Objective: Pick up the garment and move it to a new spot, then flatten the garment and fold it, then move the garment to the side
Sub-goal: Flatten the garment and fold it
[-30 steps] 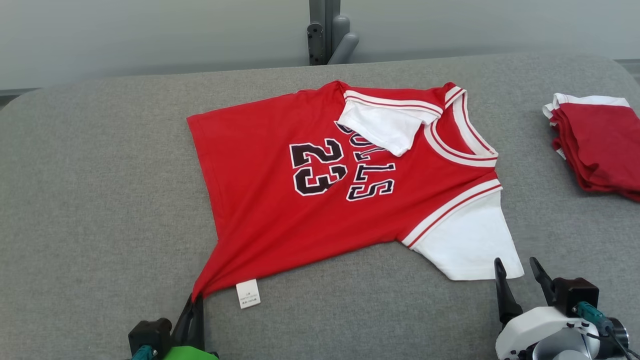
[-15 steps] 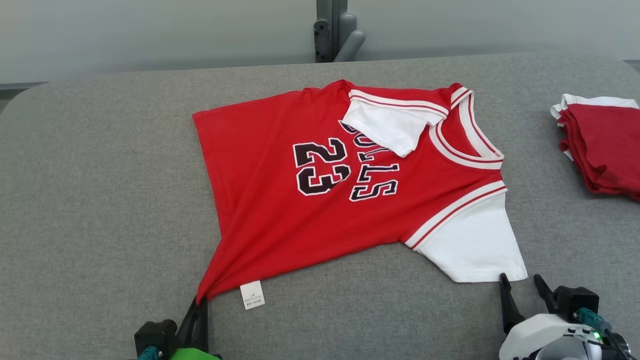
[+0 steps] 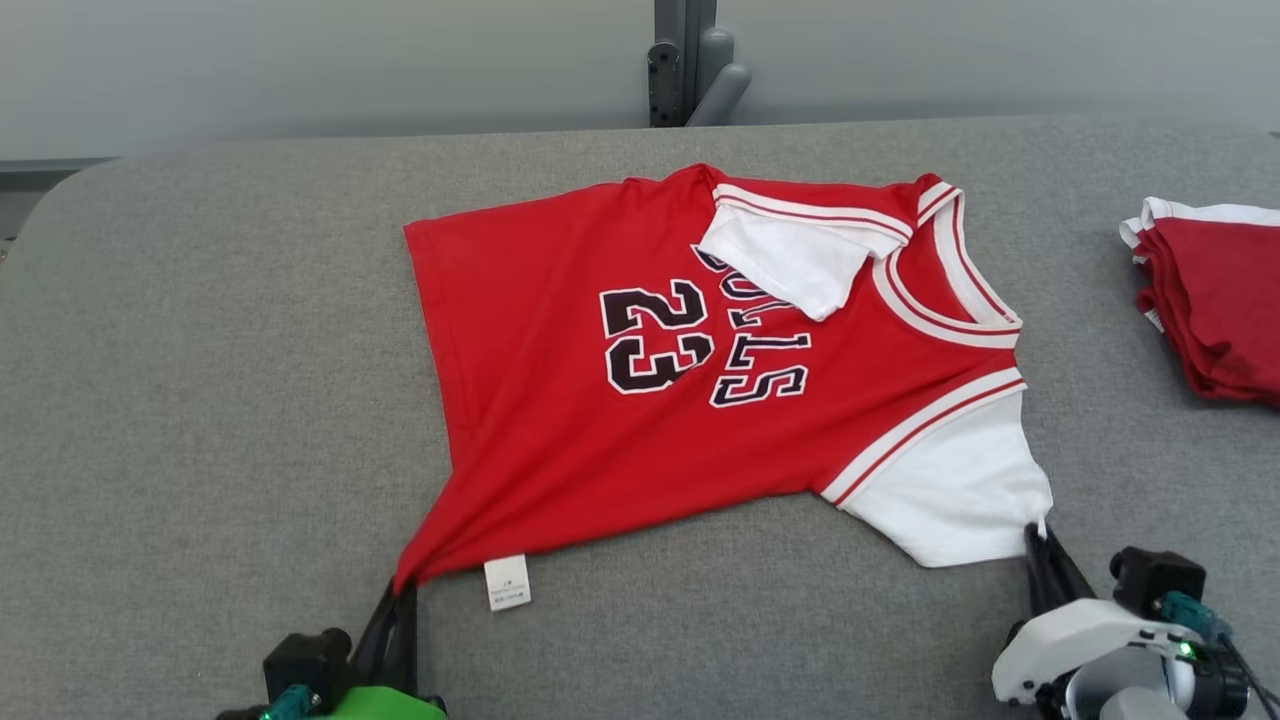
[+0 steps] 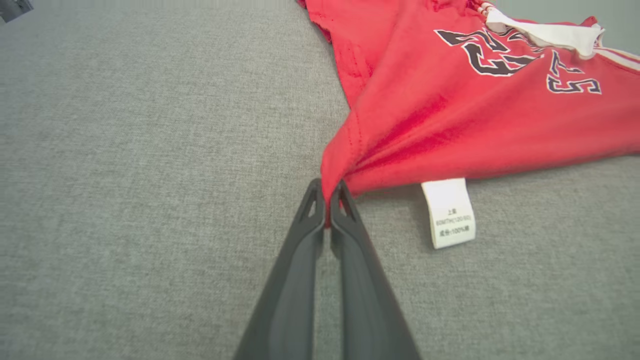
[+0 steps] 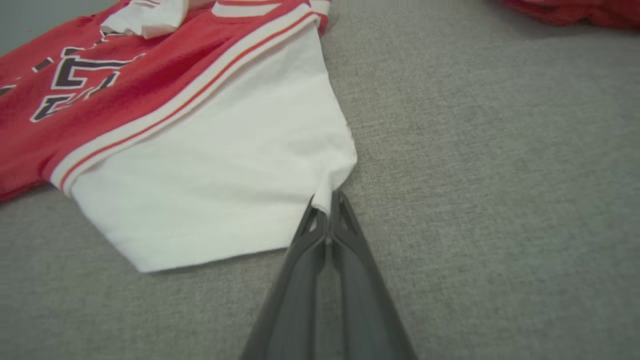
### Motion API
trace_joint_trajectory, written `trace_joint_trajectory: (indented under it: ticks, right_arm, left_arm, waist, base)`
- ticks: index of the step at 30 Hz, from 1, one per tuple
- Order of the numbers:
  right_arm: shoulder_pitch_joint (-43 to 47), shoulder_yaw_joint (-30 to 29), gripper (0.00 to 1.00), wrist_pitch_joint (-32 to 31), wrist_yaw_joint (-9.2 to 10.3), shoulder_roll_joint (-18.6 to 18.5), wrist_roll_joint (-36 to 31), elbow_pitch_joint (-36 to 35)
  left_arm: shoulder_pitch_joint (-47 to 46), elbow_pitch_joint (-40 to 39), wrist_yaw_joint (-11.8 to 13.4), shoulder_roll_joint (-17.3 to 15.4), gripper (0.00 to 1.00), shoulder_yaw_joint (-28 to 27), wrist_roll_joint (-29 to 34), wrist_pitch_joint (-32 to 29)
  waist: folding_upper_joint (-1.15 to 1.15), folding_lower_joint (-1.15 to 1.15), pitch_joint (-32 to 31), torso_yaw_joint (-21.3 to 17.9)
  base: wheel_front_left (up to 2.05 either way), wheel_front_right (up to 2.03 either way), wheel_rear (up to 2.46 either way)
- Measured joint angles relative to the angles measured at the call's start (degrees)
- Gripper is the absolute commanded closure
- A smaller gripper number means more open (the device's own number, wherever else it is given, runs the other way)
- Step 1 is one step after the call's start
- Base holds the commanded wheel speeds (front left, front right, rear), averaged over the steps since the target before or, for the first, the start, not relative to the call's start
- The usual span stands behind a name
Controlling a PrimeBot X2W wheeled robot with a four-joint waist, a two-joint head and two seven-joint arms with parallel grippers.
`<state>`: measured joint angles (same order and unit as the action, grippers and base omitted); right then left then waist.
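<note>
Here we work over a grey surface (image 3: 200,420) of woven cloth with rounded far corners. Behind it stands a pale wall (image 3: 300,60), and a grey metal post (image 3: 685,70) rises at the middle of the far edge.

The garment (image 3: 560,430) lies face up near the middle, collar toward our right and hem toward our left. Its far sleeve (image 3: 790,265) is folded over the chest and covers part of the black lettering (image 3: 760,370). Its near sleeve (image 3: 950,500) lies flat and white on the cloth.

Our left gripper (image 3: 400,592) has its fingers pressed together on the near hem corner. There the red cloth is drawn into a point, and the white label (image 3: 507,582) lies just beside the tips. Our right gripper (image 3: 1040,540) pinches the near corner of the white sleeve, and a small tuck of cloth stands between its tips. Both grippers sit at the garment's near side, one at each end.

A wide grey stretch lies between the hem and the surface's left edge, and a band of grey runs beyond the garment's far side. On our right a folded pile (image 3: 1220,300) of red-and-white clothes sits near the right edge, apart from the collar. We cannot see the surface's near edge.
</note>
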<state>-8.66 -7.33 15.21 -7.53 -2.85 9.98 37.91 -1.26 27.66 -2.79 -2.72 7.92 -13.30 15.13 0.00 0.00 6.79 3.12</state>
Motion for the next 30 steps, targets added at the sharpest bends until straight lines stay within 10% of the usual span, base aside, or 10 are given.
trace_joint_trajectory:
  ticks: [12, 20, 30]
  right_arm:
    - [-5.09, 1.35, 1.00, -0.08, 0.03, -2.56, 7.84, -26.50]
    - [-19.65, 4.14, 1.00, -0.05, 0.03, -11.82, 9.51, -36.44]
    - [-38.07, 9.10, 1.00, -1.35, 0.03, -20.69, 9.96, -32.95]
  left_arm:
    - [-7.64, -15.16, -4.28, -1.26, 1.00, -3.26, 2.44, 0.00]
    - [-27.33, -19.70, -4.63, -12.59, 1.00, 1.58, -0.05, 0.00]
    - [-50.12, -12.96, -4.76, -23.12, 1.00, 8.96, -2.56, -2.47]
  waist:
    - [0.00, 0.00, -4.60, -1.17]
    - [0.00, 0.00, -8.14, -2.04]
    - [0.00, 0.00, -5.20, -2.06]
  base:
    - [0.00, 0.00, 0.00]
    - [0.00, 0.00, 0.00]
    - [0.00, 0.00, 0.00]
